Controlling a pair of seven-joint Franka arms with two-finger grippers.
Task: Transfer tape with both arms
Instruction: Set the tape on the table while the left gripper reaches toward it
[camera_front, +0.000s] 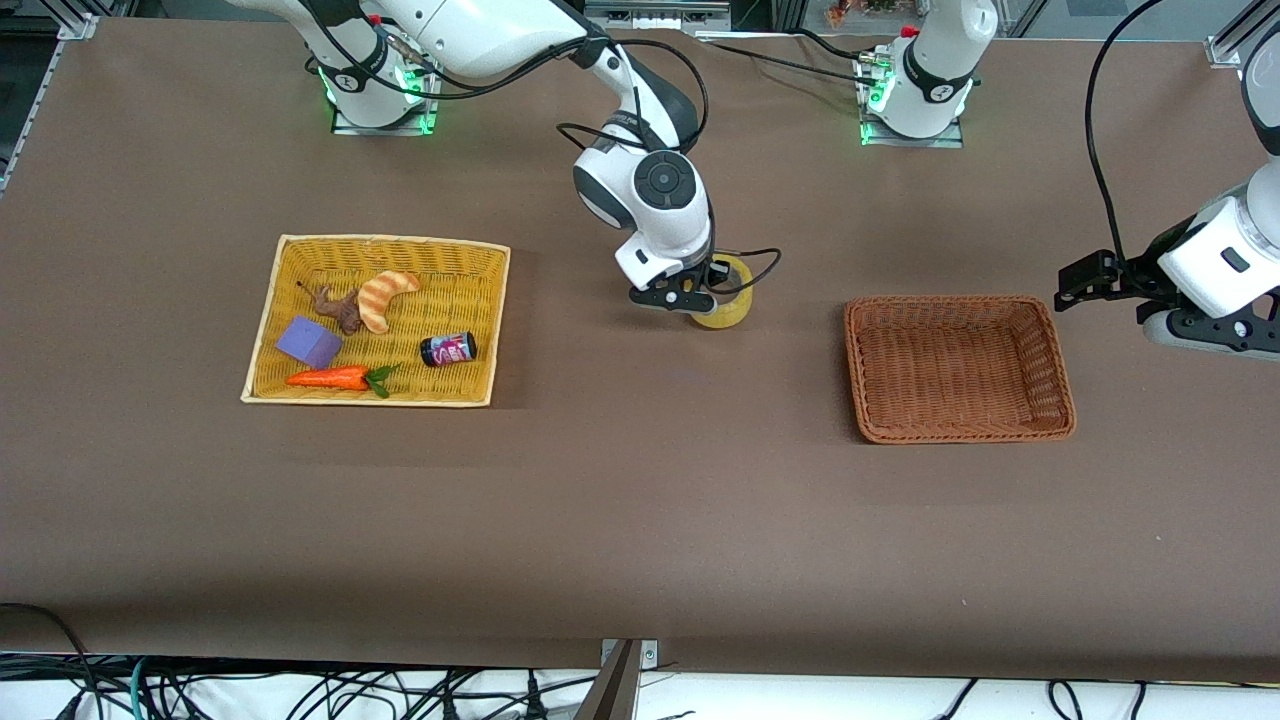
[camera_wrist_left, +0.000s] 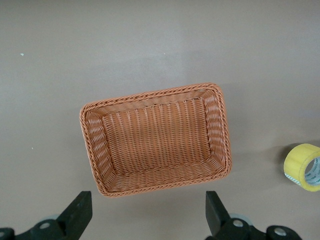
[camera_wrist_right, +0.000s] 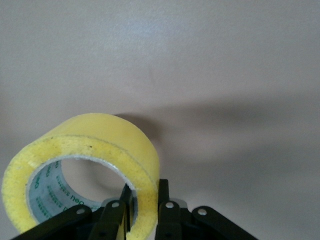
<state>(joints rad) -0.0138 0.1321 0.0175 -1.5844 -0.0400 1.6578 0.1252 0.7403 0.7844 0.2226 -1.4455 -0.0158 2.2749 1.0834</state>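
The tape (camera_front: 728, 305) is held by its wall between the closed fingers of the right gripper (camera_front: 700, 300), over the brown table (camera_front: 640, 520) between the yellow tray (camera_front: 262, 340) and the brown basket (camera_front: 1062, 380), nearer the basket. The ring is roughly flat, its hole facing up. The left gripper (camera_wrist_left: 147, 212) is spread wide and empty, waiting above the basket's edge toward the left arm's end. Cables are seen below the table's front edge.

The front view looks down from high across the table (camera_front: 640, 520); 2 wrist cameras look down closer (both sharing the tape (camera_wrist_left: 303, 166)).
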